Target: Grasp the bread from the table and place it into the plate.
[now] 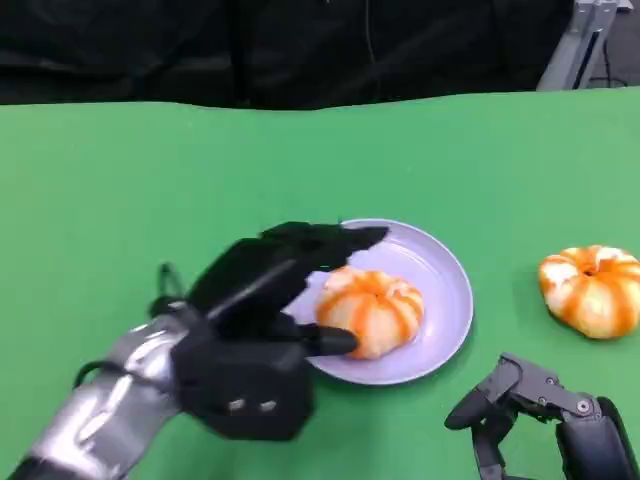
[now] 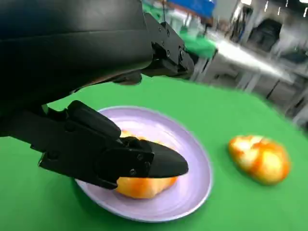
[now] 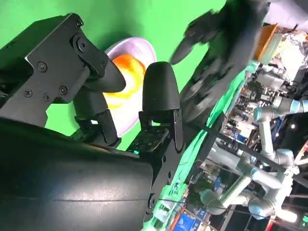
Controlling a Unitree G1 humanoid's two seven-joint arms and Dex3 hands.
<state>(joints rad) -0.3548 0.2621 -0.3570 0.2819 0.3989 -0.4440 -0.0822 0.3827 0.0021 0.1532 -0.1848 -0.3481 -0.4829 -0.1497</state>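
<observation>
An orange-and-white striped bread (image 1: 372, 308) lies on the lilac plate (image 1: 440, 290) in the middle of the green table. My left hand (image 1: 260, 320) hovers at the plate's left side. Its fingers are spread above the bread and its thumb hovers clear of the bread's near-left edge, without a closed hold. The left wrist view shows the same bread (image 2: 144, 185) on the plate (image 2: 187, 144) behind the thumb. A second bread (image 1: 590, 290) rests on the table right of the plate. My right hand (image 1: 540, 410) waits low at the front right, holding nothing.
The green table (image 1: 120, 200) runs back to a black backdrop. In the right wrist view, past my right hand (image 3: 96, 96), the plate (image 3: 139, 48) and its bread (image 3: 127, 72) lie beside my blurred left hand (image 3: 226, 43).
</observation>
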